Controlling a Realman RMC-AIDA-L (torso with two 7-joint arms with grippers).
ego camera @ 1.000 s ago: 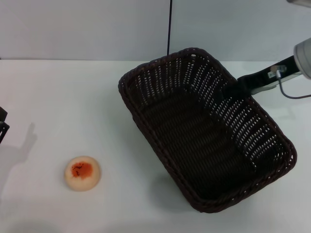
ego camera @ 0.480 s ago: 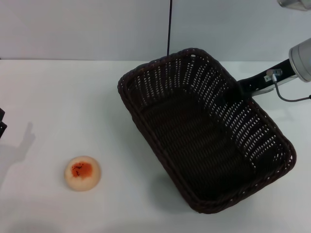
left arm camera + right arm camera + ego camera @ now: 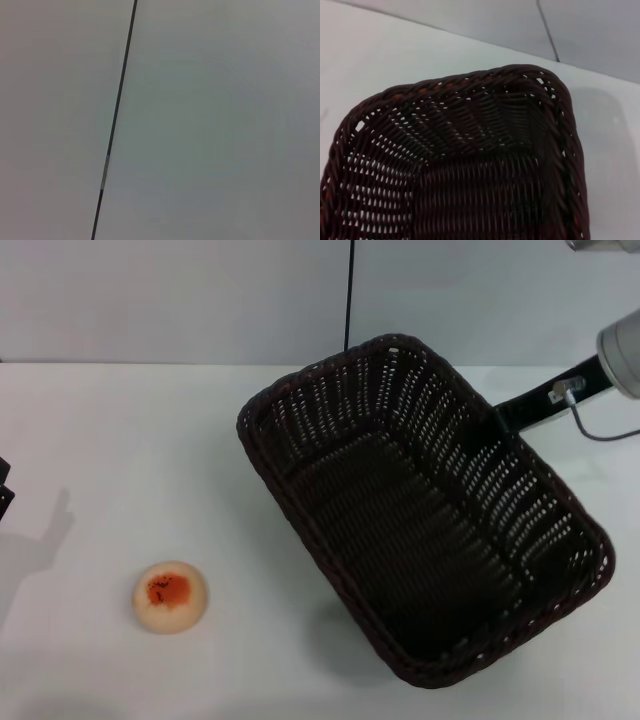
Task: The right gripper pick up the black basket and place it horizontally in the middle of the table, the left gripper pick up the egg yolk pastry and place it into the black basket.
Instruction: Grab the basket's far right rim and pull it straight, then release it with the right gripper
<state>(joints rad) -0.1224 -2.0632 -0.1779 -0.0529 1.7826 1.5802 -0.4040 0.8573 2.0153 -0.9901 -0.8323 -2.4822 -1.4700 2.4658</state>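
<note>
The black basket (image 3: 500, 490) is at the middle right of the table (image 3: 130, 440), lying at a slant, with a shadow under its near end. My right gripper (image 3: 497, 425) reaches in from the right and is shut on the basket's far right rim; its fingertips are hidden by the weave. The right wrist view looks down into the empty basket (image 3: 470, 115). The egg yolk pastry (image 3: 170, 596) sits on the table at the near left, well apart from the basket. Only a black bit of my left gripper (image 3: 4, 495) shows at the left edge.
A grey wall with a dark vertical seam (image 3: 350, 295) stands behind the table. The left wrist view shows only that wall and seam (image 3: 117, 120). Bare white tabletop lies between the pastry and the basket.
The basket has shifted a little to the left and looks slightly raised, moving with the right gripper. The pastry and the left arm have not moved.
</note>
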